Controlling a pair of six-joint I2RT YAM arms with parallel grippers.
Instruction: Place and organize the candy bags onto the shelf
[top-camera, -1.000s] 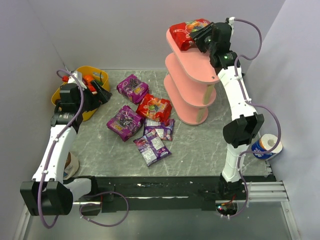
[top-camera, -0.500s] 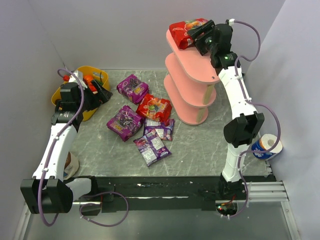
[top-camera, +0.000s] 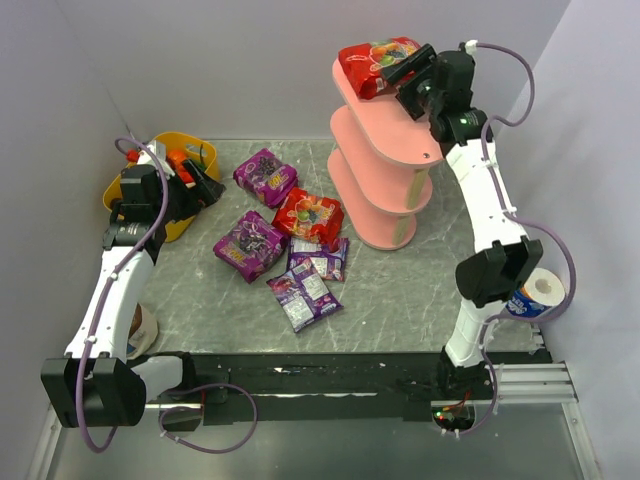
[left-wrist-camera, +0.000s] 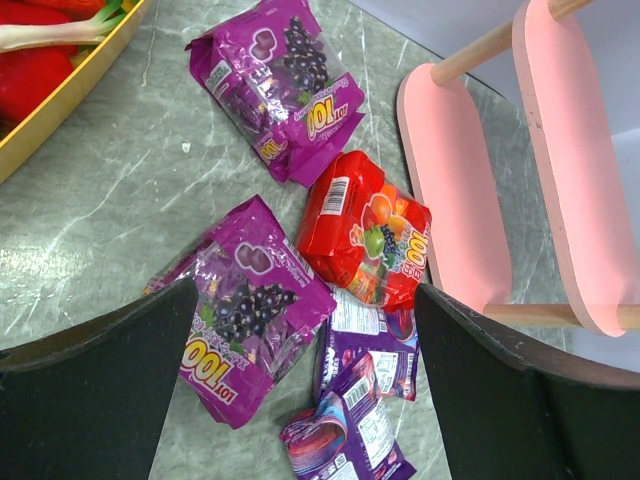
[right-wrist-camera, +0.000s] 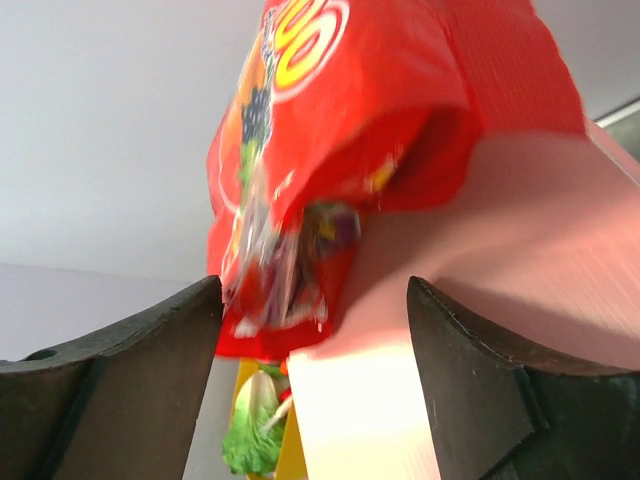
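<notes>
One red candy bag lies on the top board of the pink shelf. My right gripper is just right of it, open and gripping nothing. The right wrist view shows the red bag on the shelf board, ahead of my spread right gripper. A second red bag and several purple bags lie on the table left of the shelf. My left gripper hangs open by the basket; its wrist view looks down past the gripper onto the red bag and purple bags.
A yellow basket with toy vegetables stands at the back left. A blue-and-white roll sits by the right arm and a white cup by the left arm. Walls close in the back and both sides.
My right gripper has opened and let go of the red bag on the top board, then drawn back slightly to the right. The left arm has not moved.
</notes>
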